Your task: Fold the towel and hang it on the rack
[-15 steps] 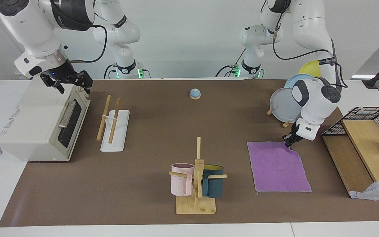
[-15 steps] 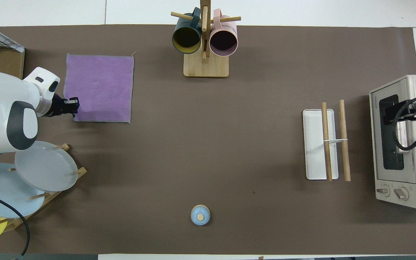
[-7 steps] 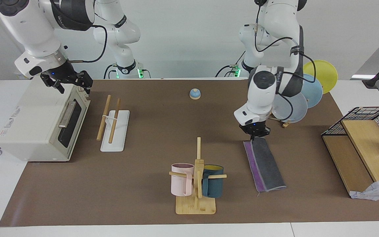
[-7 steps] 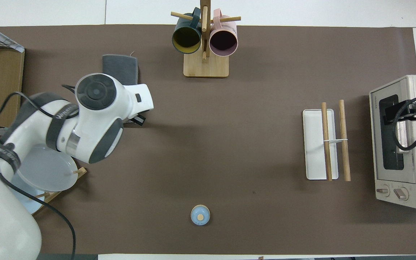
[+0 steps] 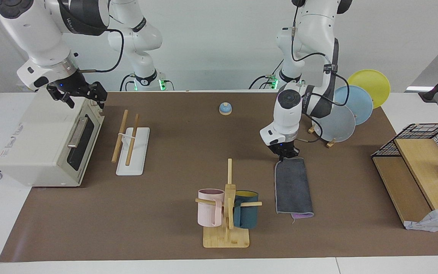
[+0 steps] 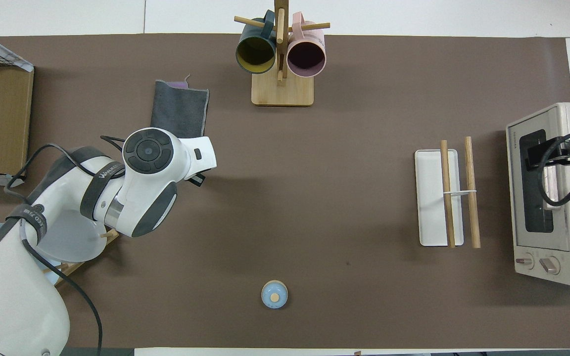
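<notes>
The towel [image 5: 293,188] lies folded in half on the brown mat beside the mug tree, dark grey face up, with a purple sliver at its end farthest from the robots. My left gripper [image 5: 285,153] is down at the towel's [image 6: 181,111] nearer edge, fingertips together on the cloth; in the overhead view the wrist covers it. The rack [image 5: 132,150] sits toward the right arm's end, a white base plate [image 6: 431,198] with two wooden rods. My right gripper [image 5: 77,95] waits open above the toaster oven, also seen as the right gripper [image 6: 545,155] from overhead.
A bamboo mug tree [image 5: 226,205] with a pink and a dark mug stands beside the towel. A plate stand [image 5: 337,121] is by the left arm. The toaster oven [image 5: 40,140], a small blue bell [image 5: 225,109] and a wooden shelf with wire basket [image 5: 416,167] are also on the table.
My left gripper drew the towel's edge across toward the right arm's end, turning the flat purple cloth into a grey-faced fold. The right arm stayed still.
</notes>
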You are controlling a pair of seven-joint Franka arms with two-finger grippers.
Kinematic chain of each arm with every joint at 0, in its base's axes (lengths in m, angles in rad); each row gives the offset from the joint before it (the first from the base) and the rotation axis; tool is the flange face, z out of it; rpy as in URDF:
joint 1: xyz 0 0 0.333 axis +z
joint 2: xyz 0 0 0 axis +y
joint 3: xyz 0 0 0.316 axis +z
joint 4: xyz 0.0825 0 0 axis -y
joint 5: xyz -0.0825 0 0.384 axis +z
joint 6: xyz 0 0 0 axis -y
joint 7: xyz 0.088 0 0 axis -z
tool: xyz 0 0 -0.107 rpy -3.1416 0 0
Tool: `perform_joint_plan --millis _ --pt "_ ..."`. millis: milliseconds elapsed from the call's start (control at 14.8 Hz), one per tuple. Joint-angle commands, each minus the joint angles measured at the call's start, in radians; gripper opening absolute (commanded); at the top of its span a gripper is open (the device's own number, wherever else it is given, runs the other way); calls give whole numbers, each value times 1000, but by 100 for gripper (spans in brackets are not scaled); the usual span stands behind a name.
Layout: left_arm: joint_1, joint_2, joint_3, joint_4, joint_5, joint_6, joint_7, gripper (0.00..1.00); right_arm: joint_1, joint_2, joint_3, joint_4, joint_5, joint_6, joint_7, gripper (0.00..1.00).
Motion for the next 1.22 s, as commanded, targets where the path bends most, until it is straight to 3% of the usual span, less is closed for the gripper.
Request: perform_joint_plan --millis 0,406,677,880,1150 --pt "6 -27 -2 -16 6 16 -47 100 -9 -18 5 -17 -3 1 -19 100" --pt "121 -42 0 50 -290 -41 -2 100 -9 -18 5 -17 -3 1 -19 100" --pt "254 -32 0 47 -534 -36 246 100 -9 -18 5 -17 -3 1 -19 100" --pt "285 42 -2 56 -594 52 305 100 -9 -18 5 -17 -3 1 -19 100" --pt "291 123 -5 120 -605 59 305 94 -9 -18 5 -17 -3 1 -19 100"
